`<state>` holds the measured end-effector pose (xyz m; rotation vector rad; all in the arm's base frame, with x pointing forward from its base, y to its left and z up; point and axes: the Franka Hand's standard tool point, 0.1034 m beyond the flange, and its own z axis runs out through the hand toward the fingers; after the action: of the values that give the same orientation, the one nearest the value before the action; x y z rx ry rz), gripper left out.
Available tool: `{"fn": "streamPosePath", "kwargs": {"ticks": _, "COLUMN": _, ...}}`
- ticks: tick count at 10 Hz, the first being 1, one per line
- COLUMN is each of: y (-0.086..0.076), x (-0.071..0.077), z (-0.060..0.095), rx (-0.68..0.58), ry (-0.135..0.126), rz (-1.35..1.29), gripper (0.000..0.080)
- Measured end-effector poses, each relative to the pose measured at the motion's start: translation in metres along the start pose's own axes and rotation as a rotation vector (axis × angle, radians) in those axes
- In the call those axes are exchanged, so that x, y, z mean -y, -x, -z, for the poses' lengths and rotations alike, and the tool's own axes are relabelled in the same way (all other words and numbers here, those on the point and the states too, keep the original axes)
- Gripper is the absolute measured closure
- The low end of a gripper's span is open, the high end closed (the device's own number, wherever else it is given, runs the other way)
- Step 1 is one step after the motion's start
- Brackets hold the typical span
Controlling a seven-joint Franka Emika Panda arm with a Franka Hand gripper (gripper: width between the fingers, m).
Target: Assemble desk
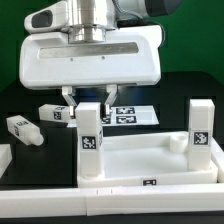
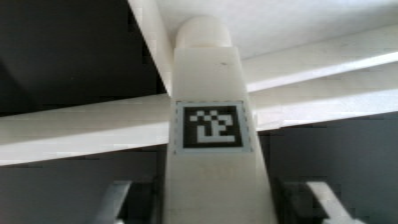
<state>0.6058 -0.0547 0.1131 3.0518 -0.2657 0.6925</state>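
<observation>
Gripper (image 1: 88, 100) straddles the top of the upright desk leg (image 1: 90, 142). Jaws part-open; can't tell if the pads clamp it. The leg stands at the desk panel (image 1: 140, 160) corner on the exterior view's left, probably being seated in its socket. Second leg (image 1: 200, 135) stands well apart. Loose leg (image 1: 52, 113) lies behind, clear of the arm.

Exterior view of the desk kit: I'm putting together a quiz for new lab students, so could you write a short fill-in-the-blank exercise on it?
1. ___ white square plastic legs stand upright on the large flat white rectangular panel: the left-side leg and the right-side leg in the exterior view.
2. ___ more tagged legs lie on the black table: the near leg, the far leg.
3. The two-finger gripper hangs directly ___ the left-side leg.
Missing words: two; two; above.
</observation>
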Motion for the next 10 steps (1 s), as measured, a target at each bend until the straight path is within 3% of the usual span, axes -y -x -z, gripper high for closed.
{"fn": "streamPosePath", "kwargs": {"ticks": 1, "y": 0.001, "x": 0.001, "z": -0.001, "rx": 0.013, "ry": -0.004, "rz": -0.001, "gripper": 0.0435}}
{"fn": "streamPosePath", "kwargs": {"ticks": 2, "y": 0.002, "x": 0.003, "z": -0.001, "rx": 0.045, "ry": -0.016, "rz": -0.003, "gripper": 0.0299}}
{"fn": "streamPosePath", "kwargs": {"ticks": 3, "y": -0.007, "x": 0.003, "z": 0.0, "rx": 0.059, "ry": -0.027, "rz": -0.008, "gripper": 0.0299}}
{"fn": "streamPosePath", "kwargs": {"ticks": 4, "y": -0.011, "x": 0.006, "z": 0.0, "rx": 0.124, "ry": -0.048, "rz": -0.026, "gripper": 0.0182}}
{"fn": "streamPosePath", "kwargs": {"ticks": 5, "y": -0.014, "x": 0.01, "z": 0.0, "rx": 0.226, "ry": -0.076, "rz": -0.05, "gripper": 0.016}}
{"fn": "streamPosePath", "kwargs": {"ticks": 7, "y": -0.015, "x": 0.013, "z": -0.002, "rx": 0.379, "ry": -0.104, "rz": -0.096, "gripper": 0.0151}}
{"fn": "streamPosePath", "kwargs": {"ticks": 10, "y": -0.015, "x": 0.013, "z": -0.003, "rx": 0.452, "ry": -0.108, "rz": -0.096, "gripper": 0.0157}}
